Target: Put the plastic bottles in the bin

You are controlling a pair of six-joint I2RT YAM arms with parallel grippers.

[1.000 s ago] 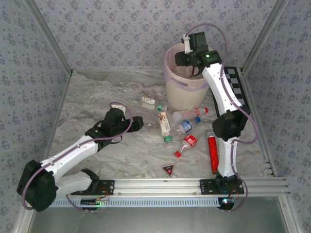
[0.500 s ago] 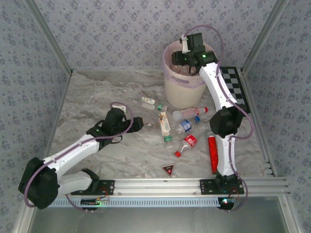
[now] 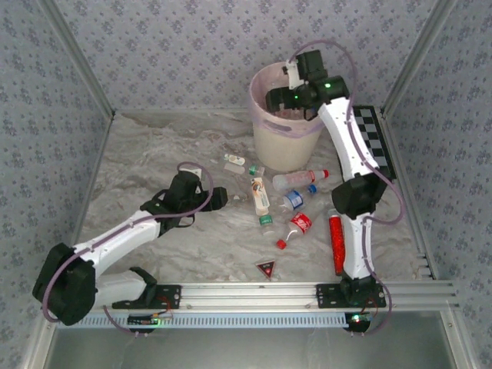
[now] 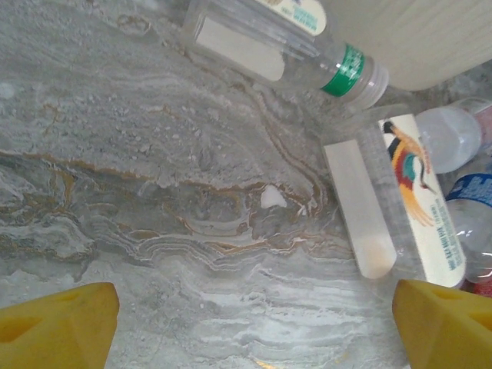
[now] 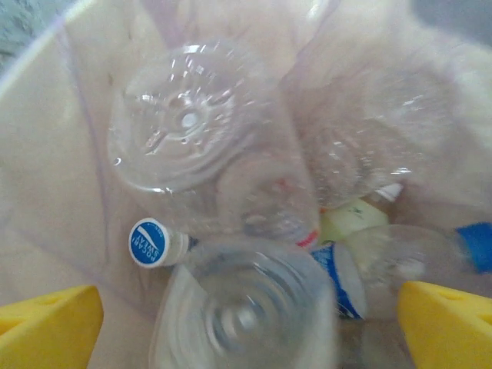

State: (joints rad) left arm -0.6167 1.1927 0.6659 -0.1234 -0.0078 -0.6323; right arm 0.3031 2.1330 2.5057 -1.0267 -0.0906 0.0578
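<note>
The right gripper [image 5: 246, 319] was over the bin [image 3: 278, 150], near the top middle of the top picture. Its yellow fingers [image 5: 46, 327] were wide apart and held nothing. Some plastic bottles [image 5: 192, 131] lay inside the bin. On the table [image 3: 146, 154], just below the bin, lay more bottles [image 3: 298, 181]. The left gripper [image 4: 254, 319] was wide open too, low over the table, with nothing in it
</note>
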